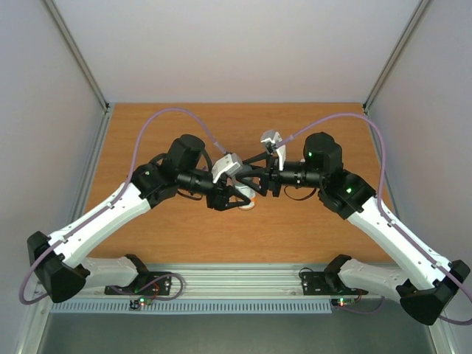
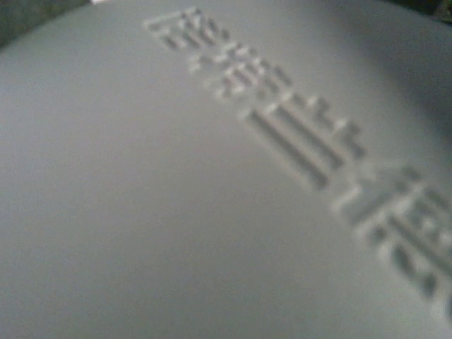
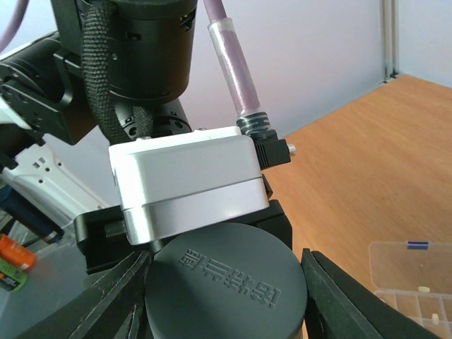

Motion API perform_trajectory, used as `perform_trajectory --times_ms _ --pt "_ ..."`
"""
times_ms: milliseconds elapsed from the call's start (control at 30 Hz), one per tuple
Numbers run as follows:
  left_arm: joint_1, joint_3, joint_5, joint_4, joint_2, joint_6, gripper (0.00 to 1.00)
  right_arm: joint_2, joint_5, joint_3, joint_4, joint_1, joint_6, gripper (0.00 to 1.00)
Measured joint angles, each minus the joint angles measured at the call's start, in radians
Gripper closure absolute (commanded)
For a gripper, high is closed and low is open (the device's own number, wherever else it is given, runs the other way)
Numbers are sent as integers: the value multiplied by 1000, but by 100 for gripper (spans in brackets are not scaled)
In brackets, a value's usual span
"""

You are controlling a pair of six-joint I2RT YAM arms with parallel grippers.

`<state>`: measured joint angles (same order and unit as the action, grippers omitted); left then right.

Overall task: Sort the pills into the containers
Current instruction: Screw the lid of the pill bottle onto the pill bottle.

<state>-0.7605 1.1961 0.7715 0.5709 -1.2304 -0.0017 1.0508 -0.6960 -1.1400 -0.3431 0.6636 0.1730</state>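
My right gripper [image 3: 227, 311] is clamped on a dark grey round cap [image 3: 219, 272], and the left gripper [image 1: 230, 198] holds a white bottle. The clear plastic pill box [image 3: 413, 282] lies nearby on the wooden table [image 3: 353, 169].

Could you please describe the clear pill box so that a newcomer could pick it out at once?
In the right wrist view, the wooden table fills the right side. At the view's bottom right corner, right of the round dark grey cap, lies the pill box. It alone is see-through and rectangular, with small cells and a blue mark.
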Motion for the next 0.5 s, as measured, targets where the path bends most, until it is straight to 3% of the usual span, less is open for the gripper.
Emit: perform_trajectory --times_ms 500 --pt "-37 0 -169 18 12 -68 61 4 350 -14 -34 153 16 71"
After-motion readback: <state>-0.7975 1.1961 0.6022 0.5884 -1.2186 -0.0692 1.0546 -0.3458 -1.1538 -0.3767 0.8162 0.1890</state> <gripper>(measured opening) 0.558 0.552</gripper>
